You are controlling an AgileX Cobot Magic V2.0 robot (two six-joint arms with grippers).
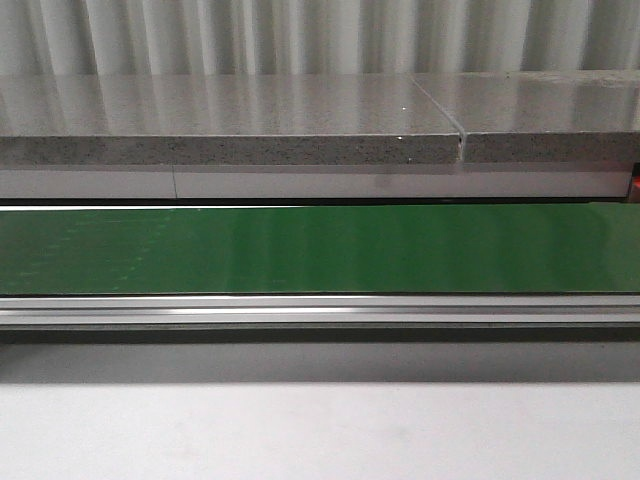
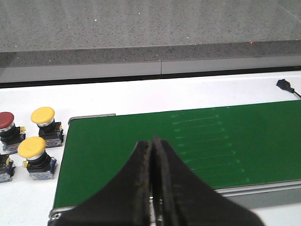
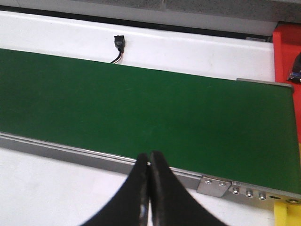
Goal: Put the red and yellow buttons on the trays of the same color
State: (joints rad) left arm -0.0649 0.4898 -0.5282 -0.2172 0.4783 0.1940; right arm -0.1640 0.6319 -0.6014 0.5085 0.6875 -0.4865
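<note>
A green conveyor belt is stretching across the front view on its aluminium frame, with the white bench lying in front of it and a grey speckled stone ledge running behind; neither arm is showing in that view. In the left wrist view the left end effector is hovering over one end of the belt with its two black fingers pressed together, clenched on nothing. Just off that end of the belt, four push buttons are sitting upright on the white bench: a yellow button, a second yellow button close beside it, a red button at the picture's edge, and another below it, partly cut off. In the right wrist view the right end effector is likewise clenched and empty, hanging over the frame's near rail by the belt's other end. Beyond that end a red tray is showing, with a dark object in it too cropped to identify, and a corner of a yellow tray is peeking in. A small black cable plug is lying on the bench behind the belt.
</note>
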